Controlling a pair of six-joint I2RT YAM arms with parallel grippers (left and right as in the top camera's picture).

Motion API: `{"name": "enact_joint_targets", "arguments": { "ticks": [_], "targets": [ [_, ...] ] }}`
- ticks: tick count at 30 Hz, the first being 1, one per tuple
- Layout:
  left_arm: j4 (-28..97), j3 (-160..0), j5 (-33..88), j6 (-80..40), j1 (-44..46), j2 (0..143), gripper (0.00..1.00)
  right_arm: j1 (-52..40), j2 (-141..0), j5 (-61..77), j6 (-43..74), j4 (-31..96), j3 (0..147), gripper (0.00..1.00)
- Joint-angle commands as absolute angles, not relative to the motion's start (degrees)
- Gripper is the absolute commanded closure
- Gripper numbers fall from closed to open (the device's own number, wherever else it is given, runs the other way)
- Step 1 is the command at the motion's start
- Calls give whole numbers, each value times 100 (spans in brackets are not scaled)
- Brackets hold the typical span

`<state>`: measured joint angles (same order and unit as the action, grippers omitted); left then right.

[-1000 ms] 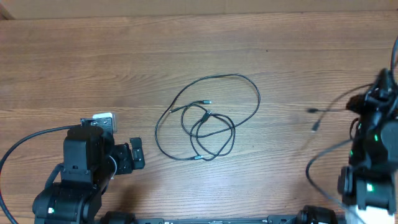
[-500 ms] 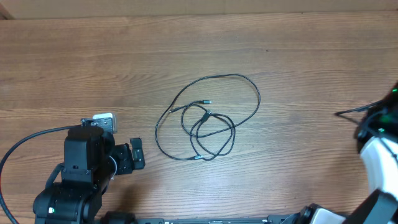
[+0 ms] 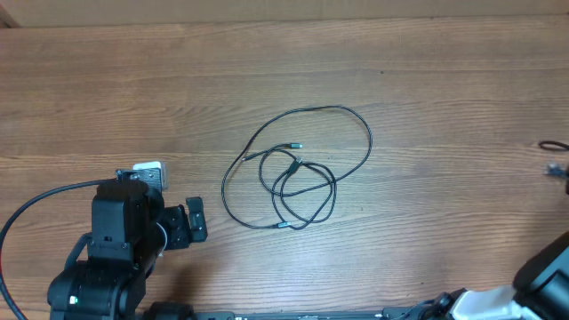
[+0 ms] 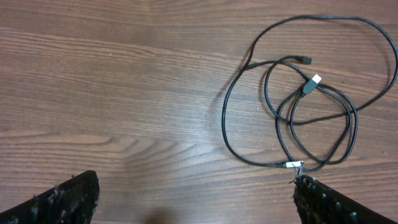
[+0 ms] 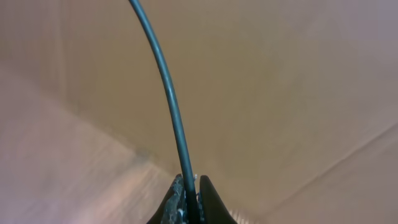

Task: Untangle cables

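Note:
A loose tangle of thin black cables [image 3: 298,169] lies in overlapping loops at the middle of the wooden table, with small plug ends showing [image 4: 314,81]. My left gripper [image 3: 196,220] is held up at the front left, well left of the tangle. It is open wide with nothing between its fingers [image 4: 62,199]. In the left wrist view, its right finger tip appears just below the tangle's nearest plug. In the right wrist view, my right gripper [image 5: 189,186] is shut on a single dark cable [image 5: 168,93] that rises away from the jaws. A short bit of cable [image 3: 556,147] shows at the overhead view's right edge.
The left arm's black body [image 3: 111,249] and its thick cord [image 3: 36,200] fill the front left corner. Part of the right arm [image 3: 547,276] shows at the front right corner. The right wrist view looks onto a blurred tan surface.
The right arm has swung off to the right and almost out of the overhead view, taking its cable along. The tangle and the left arm have not moved.

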<state>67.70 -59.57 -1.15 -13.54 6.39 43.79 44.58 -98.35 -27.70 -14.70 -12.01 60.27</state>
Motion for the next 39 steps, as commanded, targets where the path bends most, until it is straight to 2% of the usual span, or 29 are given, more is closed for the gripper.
{"name": "enact_joint_targets", "arguments": {
  "ticks": [1,5,9,11,14,16,18,21,22,23,34,39],
  "targets": [
    [6746,-5970,-167,-1435,679,4377,0,4770,-10291,-1883,-1131,-906,6088,96],
    [6746,-5970,-169,-1435,679,4377,0,5116,-10774,-1817,-416,-803,6088,96],
    [6746,-5970,-169,-1435,679,4377,0,5343,-10875,-1201,-272,-952,6088,96],
    [6746,-5970,-167,-1437,679,4377,0,5402,-10875,-718,-193,-1057,6104,89],
    [6746,-5970,-167,-1435,679,4377,0,5424,-10875,-377,600,-1037,6163,78],
    [6746,-5970,-167,-1437,679,4377,1,5424,-10875,-364,1007,-1015,6165,66],
    [6746,-5970,-167,-1437,679,4377,0,5411,-10875,-373,1024,-945,6165,45],
    [6746,-5970,-167,-1437,679,4377,1,5413,-10818,-379,1002,-670,6165,25],
    [6746,-5970,-167,-1435,679,4377,0,5417,-10774,-379,1004,-537,6165,10],
    [6746,-5970,-167,-1437,679,4377,0,5424,-10709,-377,1004,-386,6165,2],
    [6746,-5970,-167,-1437,679,4377,0,5172,-9078,-349,1107,209,6165,0],
    [6746,-5970,-167,-1435,679,4377,0,4622,-8326,445,1573,777,6163,0]
  ]
}}
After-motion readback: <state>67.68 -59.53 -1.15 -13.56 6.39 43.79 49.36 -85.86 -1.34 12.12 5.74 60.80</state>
